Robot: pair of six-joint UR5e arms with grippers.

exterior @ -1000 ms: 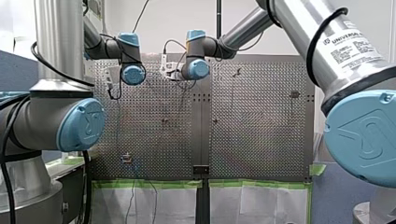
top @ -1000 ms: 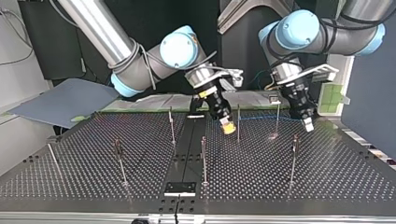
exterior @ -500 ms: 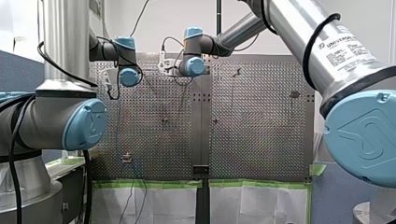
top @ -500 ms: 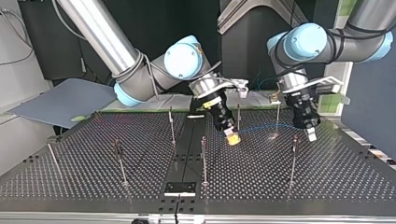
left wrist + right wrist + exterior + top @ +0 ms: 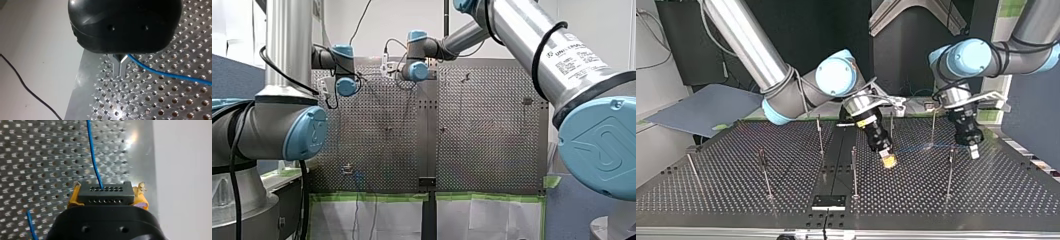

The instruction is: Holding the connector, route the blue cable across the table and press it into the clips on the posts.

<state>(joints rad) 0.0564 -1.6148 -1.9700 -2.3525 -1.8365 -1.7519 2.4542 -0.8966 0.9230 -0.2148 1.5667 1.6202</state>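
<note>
A pale wall [image 5: 412,25] rises above green-taped sheets [image 5: 392,220].

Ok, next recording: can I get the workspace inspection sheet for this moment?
Surface: perforated metal table, with thin metal posts standing on it.
Job's things: black multi-hole connector, with the thin blue cable leaving its face; cannot tell whether the cable sits in any clip.
Clutter: nothing seen.
Grippers: right gripper has its yellow pads shut on the connector; left gripper has its metal fingers together, the cable emerging beside them.
Cables: black cord on the pale surface beside the table.
Surroundings: grey-blue sheet beyond the table's corner; green tape along the table's edge.
</note>
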